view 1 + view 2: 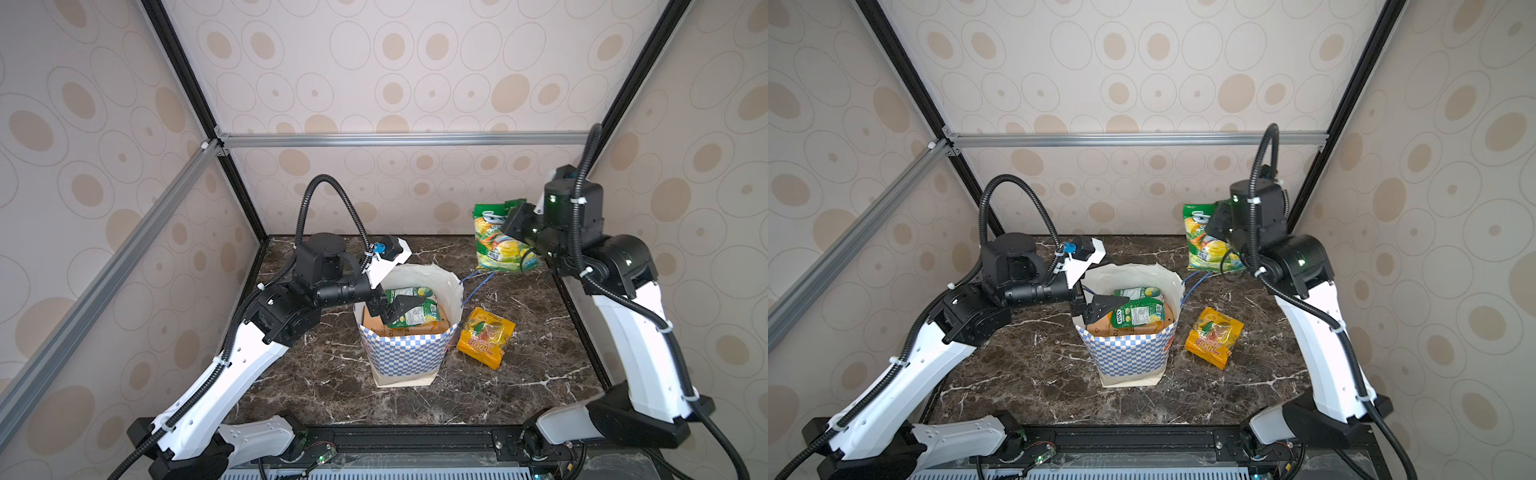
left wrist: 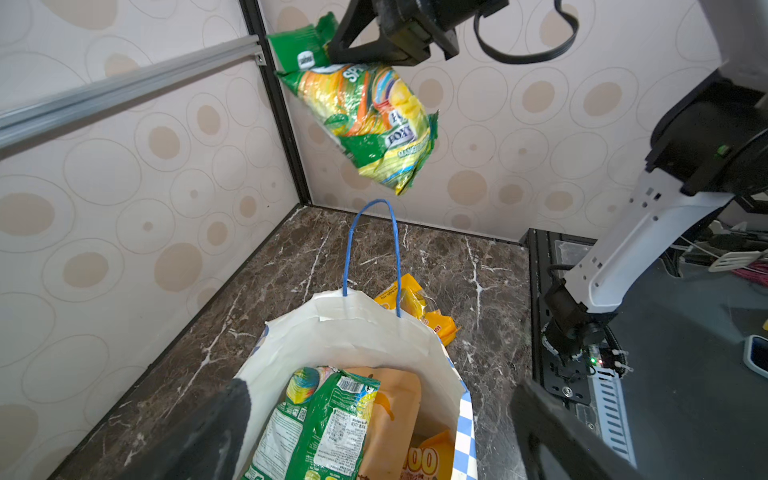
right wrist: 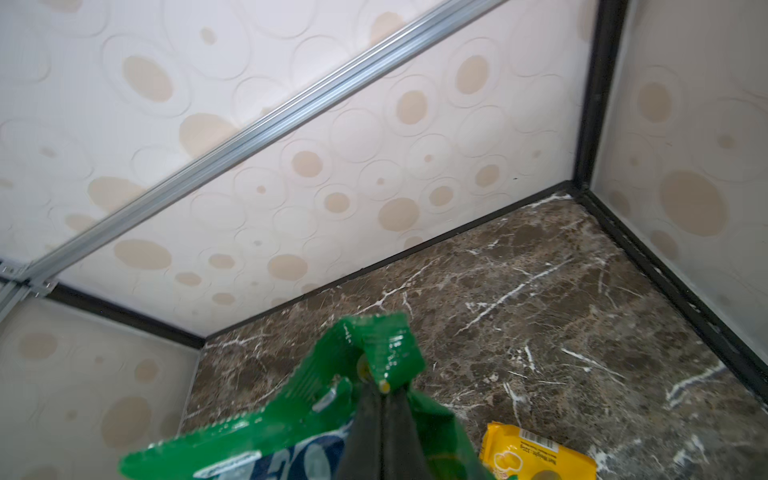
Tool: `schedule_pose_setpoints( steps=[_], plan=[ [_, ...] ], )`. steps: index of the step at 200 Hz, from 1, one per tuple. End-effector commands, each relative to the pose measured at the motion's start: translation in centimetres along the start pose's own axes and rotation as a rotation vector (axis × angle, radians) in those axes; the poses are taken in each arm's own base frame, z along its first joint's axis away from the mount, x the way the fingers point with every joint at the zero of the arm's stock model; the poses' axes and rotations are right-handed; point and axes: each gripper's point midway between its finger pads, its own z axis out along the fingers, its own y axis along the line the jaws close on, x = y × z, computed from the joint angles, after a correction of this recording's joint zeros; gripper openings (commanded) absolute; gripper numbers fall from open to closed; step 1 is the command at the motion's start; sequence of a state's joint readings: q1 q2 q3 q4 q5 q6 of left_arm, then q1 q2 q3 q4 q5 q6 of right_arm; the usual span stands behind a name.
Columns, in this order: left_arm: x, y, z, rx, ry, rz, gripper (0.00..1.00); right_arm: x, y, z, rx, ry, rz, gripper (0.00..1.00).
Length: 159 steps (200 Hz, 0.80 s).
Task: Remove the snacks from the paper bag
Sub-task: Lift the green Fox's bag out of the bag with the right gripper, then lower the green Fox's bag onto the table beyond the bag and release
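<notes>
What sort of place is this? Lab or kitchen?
Likely a lab robot cell: aluminium frame rail, patterned wall panels boxing in a marble-look tabletop, left arm and right arm mounted at its front edge.

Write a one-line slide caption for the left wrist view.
Right gripper holds a green-yellow packet above the table, beyond the paper bag with more snacks inside.

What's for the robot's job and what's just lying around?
Job: white checkered paper bag; green-yellow plastic packet in shut right gripper; yellow-orange gummy packet, already out; green packet and tan bag inside; open left gripper.
Just around: marble table; silver frame bar.
</notes>
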<state>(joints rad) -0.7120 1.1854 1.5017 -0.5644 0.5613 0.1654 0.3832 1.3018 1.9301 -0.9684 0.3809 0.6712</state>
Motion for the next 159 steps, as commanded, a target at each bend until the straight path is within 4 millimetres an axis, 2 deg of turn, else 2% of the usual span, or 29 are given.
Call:
schedule_pose_setpoints(
  steps=[1,21,27,46,62,85,104,125,159],
  plan=[
    [-1.2,-1.4,-0.7,0.047,-0.014,0.039,0.98,0.7,-4.6,-0.6,0.059,-0.023,0.166,0.00],
    [-1.0,-1.7,-0.3,0.062,-0.003,0.041,0.98,2.7,-9.3,-1.0,0.149,-0.020,0.252,0.00],
    [-1.0,-1.9,-0.2,0.069,0.000,0.042,0.98,3.9,-10.8,-1.0,0.180,-0.007,0.278,0.00],
    [-1.3,-2.6,0.5,0.100,0.001,0.050,0.98,6.9,-13.5,-0.4,0.230,0.042,0.326,0.00],
    [-1.6,-3.1,1.2,0.124,-0.003,0.049,0.98,9.7,-14.7,0.7,0.247,0.099,0.355,0.00],
    [-1.9,-3.4,1.9,0.140,0.001,0.042,0.98,13.4,-14.6,3.4,0.203,0.195,0.411,0.00],
    [-2.2,-3.4,2.2,0.135,0.000,0.046,0.98,16.1,-13.7,6.8,0.137,0.269,0.502,0.00],
    [-2.7,-3.1,2.0,0.112,-0.005,0.055,0.98,17.0,-11.9,10.6,0.045,0.307,0.560,0.00],
    [-2.8,-3.0,1.2,0.084,-0.011,0.051,0.98,17.9,-10.0,16.3,0.003,0.384,0.586,0.00]
  ],
)
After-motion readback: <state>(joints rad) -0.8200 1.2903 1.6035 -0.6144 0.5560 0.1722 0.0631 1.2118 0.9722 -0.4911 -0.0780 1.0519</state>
